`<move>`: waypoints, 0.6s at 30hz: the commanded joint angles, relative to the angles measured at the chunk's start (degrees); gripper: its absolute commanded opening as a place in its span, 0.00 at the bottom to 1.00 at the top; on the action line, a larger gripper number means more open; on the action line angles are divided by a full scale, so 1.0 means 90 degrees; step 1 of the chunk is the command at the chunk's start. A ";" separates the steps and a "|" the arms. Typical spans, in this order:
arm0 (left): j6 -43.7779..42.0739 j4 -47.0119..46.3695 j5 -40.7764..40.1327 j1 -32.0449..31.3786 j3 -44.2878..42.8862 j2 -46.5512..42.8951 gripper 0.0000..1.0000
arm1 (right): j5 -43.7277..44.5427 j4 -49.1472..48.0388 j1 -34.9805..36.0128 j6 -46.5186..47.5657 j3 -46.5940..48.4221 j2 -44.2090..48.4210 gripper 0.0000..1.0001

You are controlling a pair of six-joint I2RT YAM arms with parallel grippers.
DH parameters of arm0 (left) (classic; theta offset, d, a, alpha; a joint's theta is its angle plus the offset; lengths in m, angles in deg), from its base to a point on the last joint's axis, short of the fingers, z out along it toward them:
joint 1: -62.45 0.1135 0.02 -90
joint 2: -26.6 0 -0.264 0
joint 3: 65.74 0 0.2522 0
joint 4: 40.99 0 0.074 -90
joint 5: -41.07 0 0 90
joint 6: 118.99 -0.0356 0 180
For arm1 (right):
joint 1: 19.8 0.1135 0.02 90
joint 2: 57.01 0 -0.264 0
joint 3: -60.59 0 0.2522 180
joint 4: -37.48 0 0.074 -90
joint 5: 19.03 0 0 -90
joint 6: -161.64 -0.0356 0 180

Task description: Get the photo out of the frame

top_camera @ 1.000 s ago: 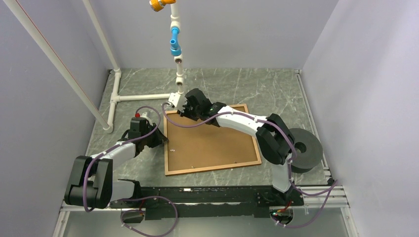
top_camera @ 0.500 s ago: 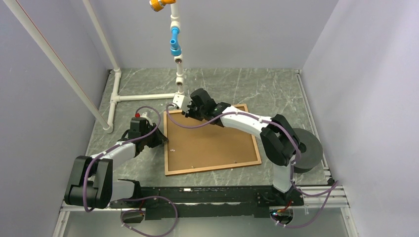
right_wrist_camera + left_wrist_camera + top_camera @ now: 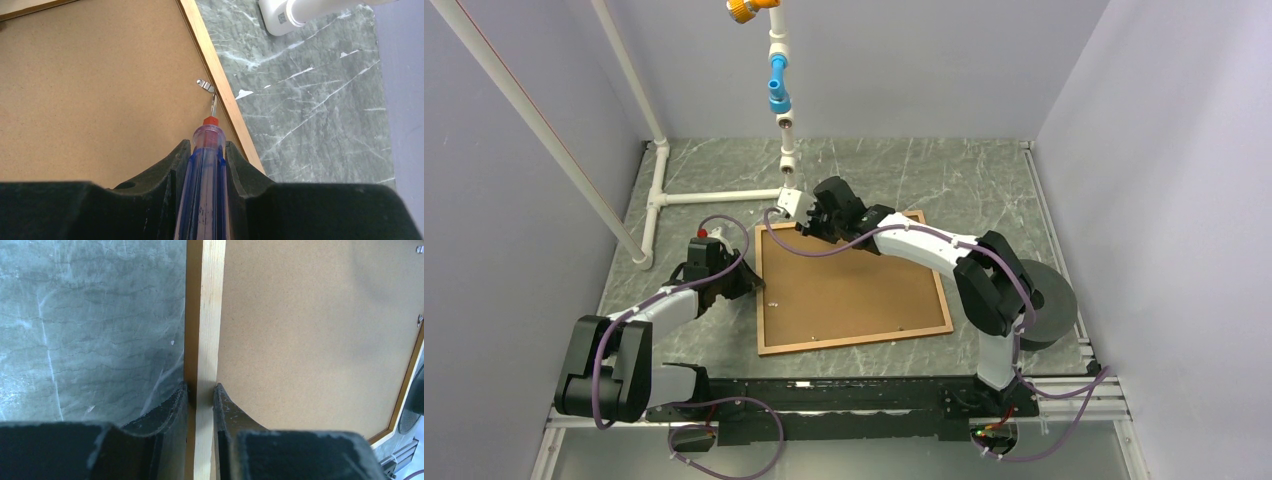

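Note:
The frame (image 3: 854, 341) lies face down on the marble table, with its brown backing board (image 3: 849, 290) up; the photo is hidden beneath. My left gripper (image 3: 749, 284) is shut on the frame's left rail (image 3: 205, 315), one finger outside and one on the board (image 3: 310, 330). At the frame's far left corner, my right gripper (image 3: 802, 222) is shut on a blue clear-handled screwdriver (image 3: 205, 175). The screwdriver's tip touches a small metal clip (image 3: 205, 86) beside the far rail (image 3: 210, 60).
A white pipe structure (image 3: 714, 197) stands just behind the far left corner, with its end (image 3: 300, 12) close to the screwdriver. A grey roll (image 3: 1044, 300) sits at the right edge. More small clips (image 3: 894, 327) line the board's near edge. Walls enclose the table.
My right gripper with the screwdriver has shifted slightly right and farther back along the frame's far edge. The left gripper and the frame have not moved.

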 commanded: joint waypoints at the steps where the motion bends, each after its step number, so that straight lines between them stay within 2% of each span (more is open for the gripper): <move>1: -0.0110 0.0157 -0.0063 -0.0010 0.0104 0.0123 0.00 | -0.0321 0.0844 0.0038 0.0046 0.0127 0.0002 0.00; 11: -0.0112 0.0141 -0.0057 -0.0010 0.0070 0.0200 0.00 | -0.0576 0.0790 0.0188 -0.0183 0.0105 0.0233 0.00; 18: -0.0108 0.0136 -0.0030 -0.0010 0.0077 0.0203 0.00 | 0.0506 -0.0516 0.0252 -0.1006 -0.0551 0.1010 0.00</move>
